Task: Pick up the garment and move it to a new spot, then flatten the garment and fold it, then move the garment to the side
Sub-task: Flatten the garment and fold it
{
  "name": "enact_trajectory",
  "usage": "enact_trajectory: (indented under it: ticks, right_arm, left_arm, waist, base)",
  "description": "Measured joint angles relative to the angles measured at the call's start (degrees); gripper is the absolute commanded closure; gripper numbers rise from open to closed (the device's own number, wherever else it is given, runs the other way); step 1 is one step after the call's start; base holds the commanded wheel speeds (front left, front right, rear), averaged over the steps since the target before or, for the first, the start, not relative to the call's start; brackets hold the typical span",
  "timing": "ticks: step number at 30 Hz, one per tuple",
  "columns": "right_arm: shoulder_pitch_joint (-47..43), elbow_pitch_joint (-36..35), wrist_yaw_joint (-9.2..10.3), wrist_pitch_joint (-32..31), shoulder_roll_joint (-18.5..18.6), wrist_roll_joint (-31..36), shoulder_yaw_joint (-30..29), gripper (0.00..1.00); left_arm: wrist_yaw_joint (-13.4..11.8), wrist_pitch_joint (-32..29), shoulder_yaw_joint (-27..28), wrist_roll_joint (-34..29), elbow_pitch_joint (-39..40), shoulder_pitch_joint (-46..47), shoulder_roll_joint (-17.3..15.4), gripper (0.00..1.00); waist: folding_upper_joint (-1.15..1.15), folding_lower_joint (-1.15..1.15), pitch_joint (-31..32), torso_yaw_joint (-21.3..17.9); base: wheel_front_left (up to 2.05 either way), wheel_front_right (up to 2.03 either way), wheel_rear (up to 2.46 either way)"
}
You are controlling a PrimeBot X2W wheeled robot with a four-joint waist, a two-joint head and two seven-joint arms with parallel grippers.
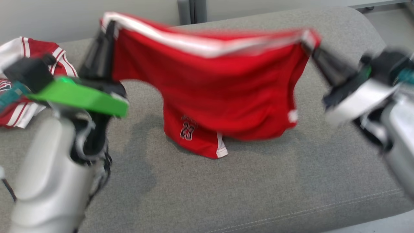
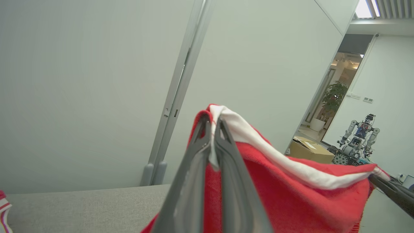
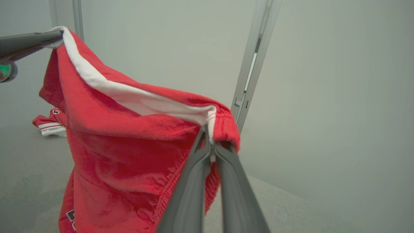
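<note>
From where I stand, the garment [image 1: 223, 90] is a pair of bright red mesh shorts with a gathered red waistband [image 1: 207, 45] and a white stripe down each side. It hangs stretched out in the air above the grey cushion [image 1: 258, 181]. One leg droops until its hem touches the fabric, and the rest hangs clear.

Low on that leg is the number "23" [image 1: 187, 131] in dark figures edged in white. There is a short line of lettering just above it, too blurred to read.

The left gripper [image 1: 108, 27] has its two dark fingers pressed together on the leg-hem end of a white side stripe, and the white band sits pinched between them in the left wrist view [image 2: 212, 121]. The right gripper [image 1: 310, 45] is clamped on the opposite end, and in its own wrist view the fingers meet on the gathered band [image 3: 210, 137]. The white side stripe runs nearly taut from one pair of fingertips to the other, sagging a little in the middle, and the body of the shorts hangs below that line.

A striped cloth [image 1: 19, 64] in red and white lies crumpled on the cushion beyond the left arm, well apart from the shorts.
</note>
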State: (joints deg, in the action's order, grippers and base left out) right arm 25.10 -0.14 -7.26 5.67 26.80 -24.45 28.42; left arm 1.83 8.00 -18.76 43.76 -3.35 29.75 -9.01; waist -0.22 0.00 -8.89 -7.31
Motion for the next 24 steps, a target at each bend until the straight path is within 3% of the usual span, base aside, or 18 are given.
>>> enact_trajectory:
  ticks: [5,8,11,15,19,24]
  right_arm:
    - [20.6,-0.3,-0.27,2.4,-1.6,3.8,-10.2,1.00]
    - [24.8,0.3,-0.25,4.4,-1.8,4.4,-11.7,1.00]
    - [19.0,5.0,-0.25,4.2,-1.9,4.2,-8.3,1.00]
    - [5.7,12.1,-0.26,3.4,-3.8,2.2,-3.7,1.00]
    - [-6.1,18.2,-0.22,4.3,-5.1,-0.8,-4.1,1.00]
    - [-11.1,22.1,0.14,6.5,-7.2,-2.0,-4.1,1.00]
  left_arm:
    - [-1.4,2.1,5.6,0.0,1.5,14.6,1.4,1.00]
    - [-1.0,3.0,5.8,0.0,4.0,19.7,2.4,1.00]
    - [-0.5,2.6,3.5,0.0,2.5,15.6,2.4,1.00]
    - [-0.4,2.0,0.9,2.3,-2.3,0.7,3.0,1.00]
    - [-0.4,1.6,-2.8,4.0,-7.6,-12.3,5.1,1.00]
    - [0.2,3.2,-4.2,5.4,-9.9,-17.4,5.8,1.00]
  waist:
    - [0.00,0.00,-2.2,0.1]
    - [0.00,0.00,-3.2,0.5]
    - [0.00,0.00,-3.9,1.0]
    - [0.00,0.00,-4.9,1.1]
    - [0.00,0.00,-6.0,1.5]
    - [0.00,0.00,-6.6,2.3]
  base:
    - [0.00,0.00,0.00]
    - [0.00,0.00,0.00]
    - [0.00,0.00,0.00]
    - [0.00,0.00,0.00]
    - [0.00,0.00,0.00]
    - [0.00,0.00,0.00]
